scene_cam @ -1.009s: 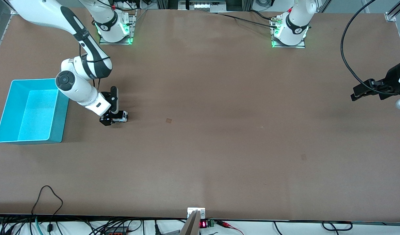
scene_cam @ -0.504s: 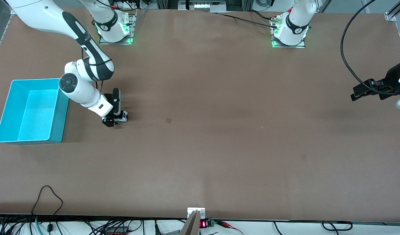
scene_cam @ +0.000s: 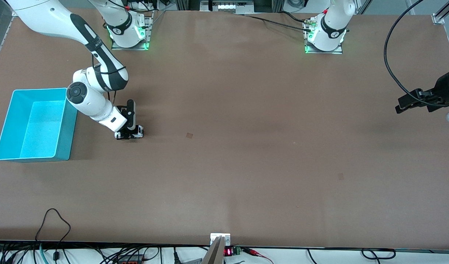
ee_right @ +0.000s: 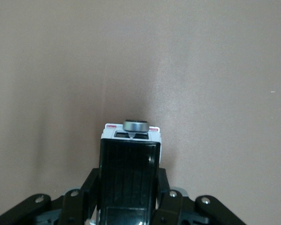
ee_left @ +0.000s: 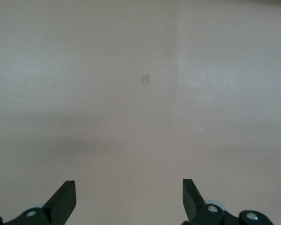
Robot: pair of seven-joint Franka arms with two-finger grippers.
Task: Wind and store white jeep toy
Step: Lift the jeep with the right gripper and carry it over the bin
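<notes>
In the front view the right arm's wrist covers most of the white jeep toy (scene_cam: 135, 131); only its end toward the left arm's end of the counter (scene_cam: 246, 165) shows past the black fingers. In the right wrist view the toy's black roof panel and a round grey spare wheel at its outer end are plain, but its wheels and lower body are hidden under the fingers (ee_right: 86, 192) and cut off by the frame edge. The left arm itself is cut off at the edge of the front view.

The right arm reaches down from its base, elbow bent, wrist angled low so the right end effector (scene_cam: 128, 134) sits at counter level, closed on the jeep from both sides. The left end effector (scene_cam: 407, 104) hangs above the bare counter at the left arm's end, well apart from the toy, waiting with its fingers spread wide and holding nothing.

The jeep stands on the counter between the right end effector's fingers, its long axis lying level beneath the palm, spare-wheel end pointing away toward the left arm's end. A blue bin (scene_cam: 11, 110) sits near the right wrist, toward the right arm's end.
</notes>
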